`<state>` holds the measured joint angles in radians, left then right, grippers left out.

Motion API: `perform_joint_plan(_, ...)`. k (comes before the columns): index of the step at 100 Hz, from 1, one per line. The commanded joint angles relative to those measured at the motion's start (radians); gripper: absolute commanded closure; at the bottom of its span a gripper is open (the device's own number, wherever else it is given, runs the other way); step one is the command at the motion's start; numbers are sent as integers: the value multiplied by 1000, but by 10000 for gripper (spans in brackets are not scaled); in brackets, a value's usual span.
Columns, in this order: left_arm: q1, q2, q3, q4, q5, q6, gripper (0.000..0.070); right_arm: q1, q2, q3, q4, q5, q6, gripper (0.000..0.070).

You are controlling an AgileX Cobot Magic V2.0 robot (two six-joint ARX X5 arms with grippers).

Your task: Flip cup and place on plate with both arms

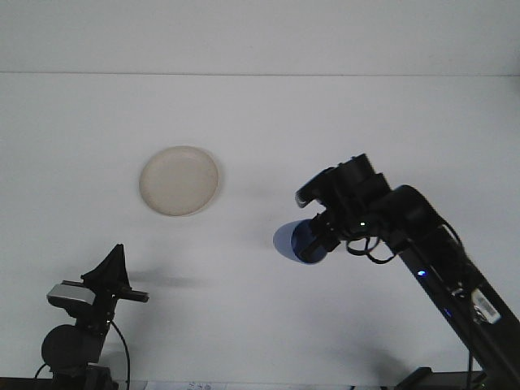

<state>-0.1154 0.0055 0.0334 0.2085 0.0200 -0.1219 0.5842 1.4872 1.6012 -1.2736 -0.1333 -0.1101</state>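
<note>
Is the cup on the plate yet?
No, the blue cup is held by the right gripper above the table, well to the right of the bare plate.

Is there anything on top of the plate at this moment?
No. The cream plate lies bare on the white table. The blue cup is off to its right, held in the air by the right gripper. What lies under the plate is covered.
</note>
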Motion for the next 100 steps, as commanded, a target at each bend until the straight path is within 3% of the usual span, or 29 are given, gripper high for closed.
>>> perform_joint_plan(1, -1, -1, -19, 9, -4, -3, 687, 47, 58, 24, -29, 24, -23, 700)
perform_joint_plan(27, -1, -1, -19, 10, -3, -3, 687, 151, 204, 24, -48, 83, -21, 700)
perform_joint_plan(67, -1, -1, -19, 9, -3, -3, 687, 157, 268, 24, 18, 75, -22, 700)
perform_joint_plan(100, -1, -1, -19, 10, -3, -3, 687, 156, 293, 24, 9, 25, -40, 700)
